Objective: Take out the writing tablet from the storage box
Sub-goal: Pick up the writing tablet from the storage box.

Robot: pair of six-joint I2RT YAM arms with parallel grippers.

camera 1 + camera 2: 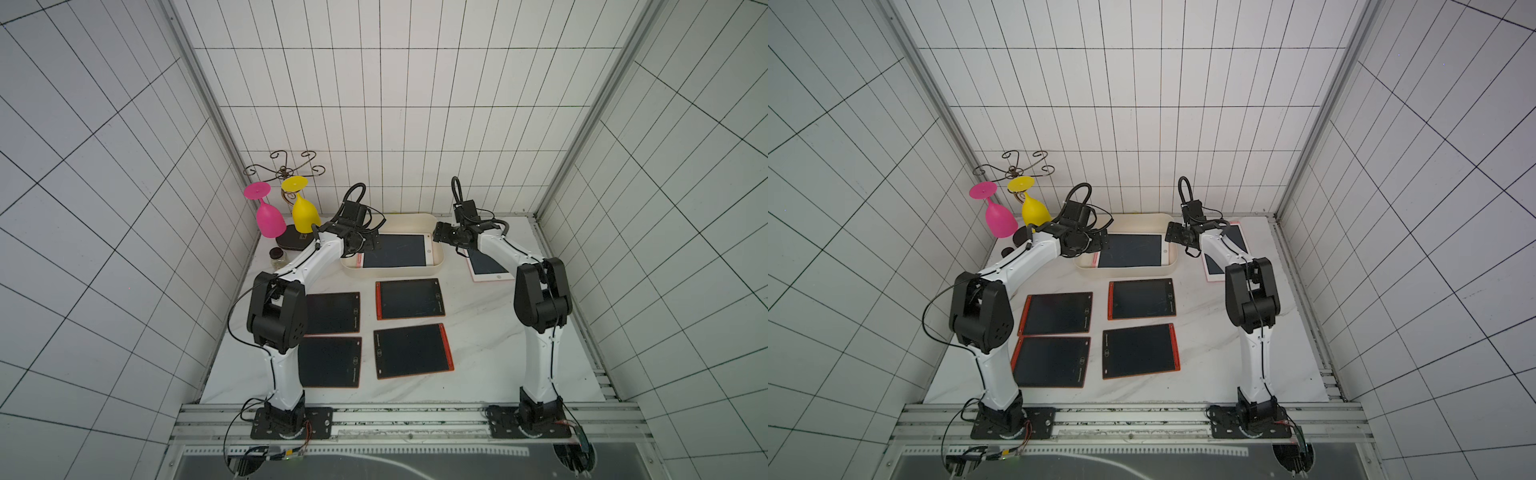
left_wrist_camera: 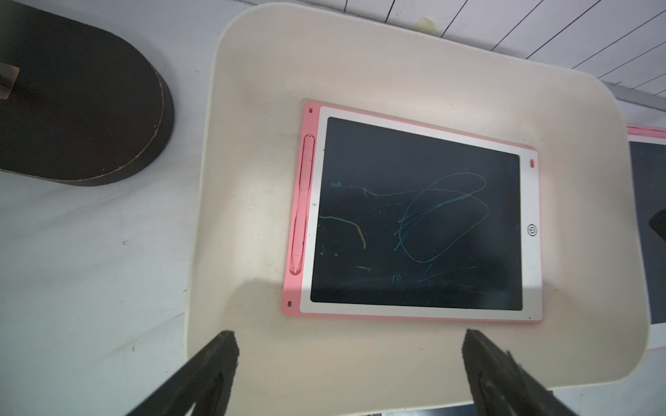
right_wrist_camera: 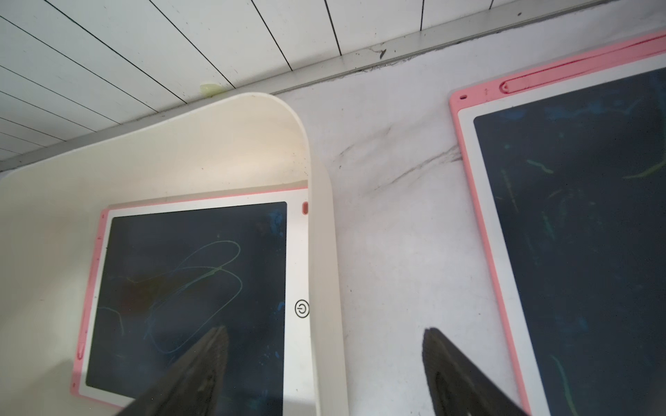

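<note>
Left gripper (image 2: 349, 336) wide open, empty, seemingly above box (image 2: 252, 72) left end: lower, pinch tablet (image 2: 414, 212) edge (pen side), lift level.

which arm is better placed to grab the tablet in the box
Probably the left. The left gripper is open, both fingers over the floor of the storage box, beside the writing tablet. The right gripper straddles the box's side wall, one finger outside over the table.

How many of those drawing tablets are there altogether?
6. One pink tablet lies in the cream box; a second pink one on the table right of it; four orange-edged ones lie in front. Any stacked underneath would be hidden.
</note>
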